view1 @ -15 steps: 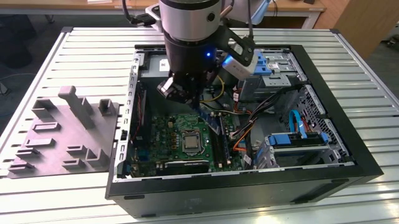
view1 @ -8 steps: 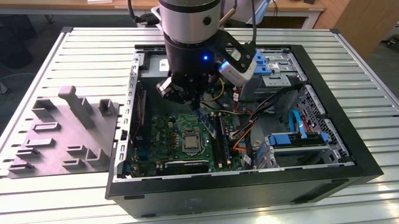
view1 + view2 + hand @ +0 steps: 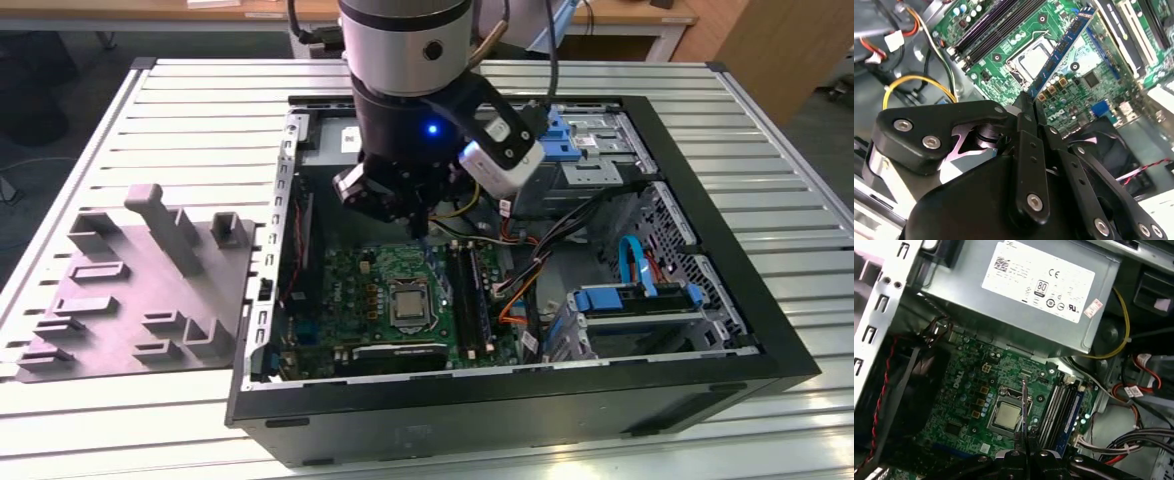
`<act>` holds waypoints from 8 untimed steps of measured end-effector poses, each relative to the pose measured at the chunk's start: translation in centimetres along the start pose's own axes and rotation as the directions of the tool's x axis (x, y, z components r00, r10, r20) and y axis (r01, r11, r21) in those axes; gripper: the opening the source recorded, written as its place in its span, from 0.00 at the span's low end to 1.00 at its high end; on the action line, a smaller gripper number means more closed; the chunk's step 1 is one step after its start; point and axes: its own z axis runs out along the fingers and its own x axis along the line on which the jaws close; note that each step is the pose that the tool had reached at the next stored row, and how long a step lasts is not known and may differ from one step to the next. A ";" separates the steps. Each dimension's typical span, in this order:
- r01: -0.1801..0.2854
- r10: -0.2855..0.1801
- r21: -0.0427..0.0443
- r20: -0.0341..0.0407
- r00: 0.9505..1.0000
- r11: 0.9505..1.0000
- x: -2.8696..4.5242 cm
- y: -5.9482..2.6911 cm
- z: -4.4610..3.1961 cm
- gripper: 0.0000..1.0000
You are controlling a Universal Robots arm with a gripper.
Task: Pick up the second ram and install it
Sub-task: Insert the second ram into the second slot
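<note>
In the second wrist view, the second ram (image 3: 1064, 47), a long thin blue stick with small chips, juts out from between the black fingers of my gripper (image 3: 1027, 107), which is shut on it. In the first wrist view the ram (image 3: 1024, 407) appears edge-on as a thin line above the CPU socket (image 3: 1006, 416), left of the long black slots (image 3: 1061, 407). In the exterior view my gripper (image 3: 419, 218) hangs inside the open computer case over the far part of the green motherboard (image 3: 380, 290), clear of the board.
The grey power-supply box (image 3: 1044, 290) sits just beyond the motherboard. Bundled cables (image 3: 534, 262) and blue-tabbed drive bays (image 3: 641, 298) crowd the case at the exterior view's right. A grey moulded fixture (image 3: 134, 290) lies on the slatted table outside the case's left wall.
</note>
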 end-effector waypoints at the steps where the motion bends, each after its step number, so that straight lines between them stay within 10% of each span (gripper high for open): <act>1: -0.018 0.018 0.001 0.000 1.000 1.000 0.00 0.00 0.02 0.14; 8: -0.144 0.144 0.010 0.004 0.990 0.990 0.01 0.00 0.16 0.14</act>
